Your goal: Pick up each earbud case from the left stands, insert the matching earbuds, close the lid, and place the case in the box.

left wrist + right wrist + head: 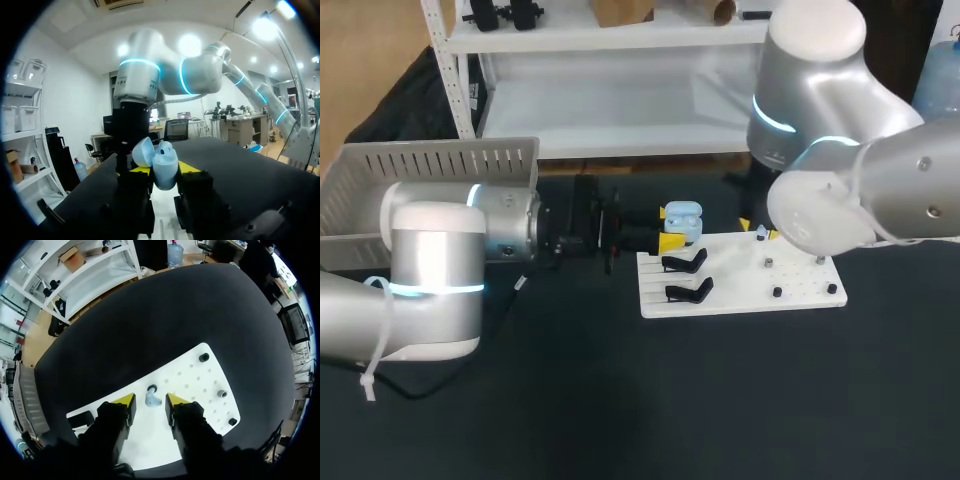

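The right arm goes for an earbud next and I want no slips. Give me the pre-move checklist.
1. Left gripper shut on the case: ok.
2. Case lid open: ok.
3. Right gripper open: ok.
4. Earbud on the board, in line with the gap between the right fingers: ok.
5. Free slot in the case for this earbud: cannot tell.
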Action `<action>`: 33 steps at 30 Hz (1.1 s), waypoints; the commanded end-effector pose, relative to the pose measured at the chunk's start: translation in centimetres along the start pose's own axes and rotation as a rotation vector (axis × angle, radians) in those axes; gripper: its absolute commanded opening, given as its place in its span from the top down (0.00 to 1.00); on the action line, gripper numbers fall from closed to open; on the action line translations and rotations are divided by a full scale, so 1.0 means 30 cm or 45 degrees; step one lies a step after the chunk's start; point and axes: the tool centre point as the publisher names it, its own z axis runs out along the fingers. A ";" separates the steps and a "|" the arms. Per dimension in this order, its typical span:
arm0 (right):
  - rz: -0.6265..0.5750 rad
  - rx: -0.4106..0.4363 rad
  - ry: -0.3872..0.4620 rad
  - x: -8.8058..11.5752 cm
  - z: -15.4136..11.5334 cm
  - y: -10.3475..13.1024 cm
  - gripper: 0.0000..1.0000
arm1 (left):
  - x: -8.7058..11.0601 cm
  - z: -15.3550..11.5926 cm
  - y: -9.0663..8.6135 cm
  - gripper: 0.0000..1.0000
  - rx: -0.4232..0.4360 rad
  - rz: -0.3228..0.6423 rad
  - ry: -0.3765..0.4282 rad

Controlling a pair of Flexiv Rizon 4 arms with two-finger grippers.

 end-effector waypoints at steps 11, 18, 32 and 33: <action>0.012 0.018 0.010 0.003 0.003 -0.011 0.67 | 0.001 0.000 -0.001 1.00 -0.003 0.002 -0.002; 0.011 0.021 0.012 0.002 0.004 -0.014 0.68 | 0.001 0.000 -0.001 1.00 -0.003 0.002 -0.002; 0.003 0.028 0.023 0.009 0.012 -0.016 0.73 | 0.001 0.000 -0.001 1.00 -0.003 0.002 -0.002; 0.003 0.028 0.023 0.009 0.012 -0.015 0.73 | 0.001 0.000 -0.001 1.00 -0.003 0.002 -0.002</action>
